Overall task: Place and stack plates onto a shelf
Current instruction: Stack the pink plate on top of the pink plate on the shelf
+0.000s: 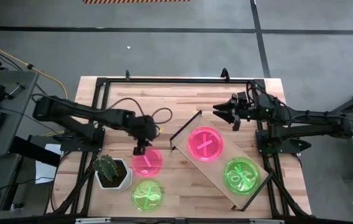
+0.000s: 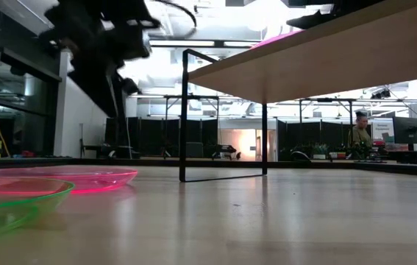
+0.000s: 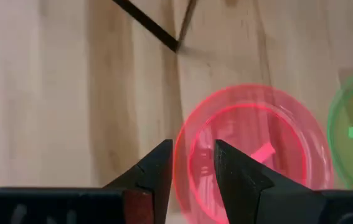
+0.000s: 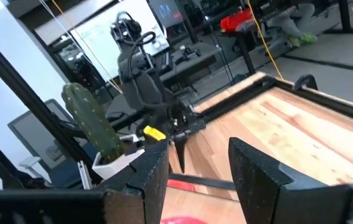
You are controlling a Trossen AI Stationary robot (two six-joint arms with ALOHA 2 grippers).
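Observation:
One neon pink plate [image 1: 146, 162] and one neon green plate [image 1: 147, 194] lie flat on the tabletop near its near-left corner. The light-wood shelf [image 1: 223, 160] stands slantwise right of centre. It carries a pink plate [image 1: 206, 144] and a green plate [image 1: 243, 175]; whether these are stacks I cannot tell. My left gripper [image 1: 140, 149] hangs open above the far rim of the pink plate [image 3: 251, 143] on the table, its fingers to either side of the rim and well above it in the low view. My right gripper [image 1: 227, 114] is open, in the air over the shelf's far end.
A white pot with a cactus [image 1: 111, 171] stands just left of the two plates on the table, close to my left arm. The shelf's dark upright leg frame [image 2: 186, 110] rises right of the pink plate [image 2: 83, 177]. Bare wood lies between the plates and the shelf.

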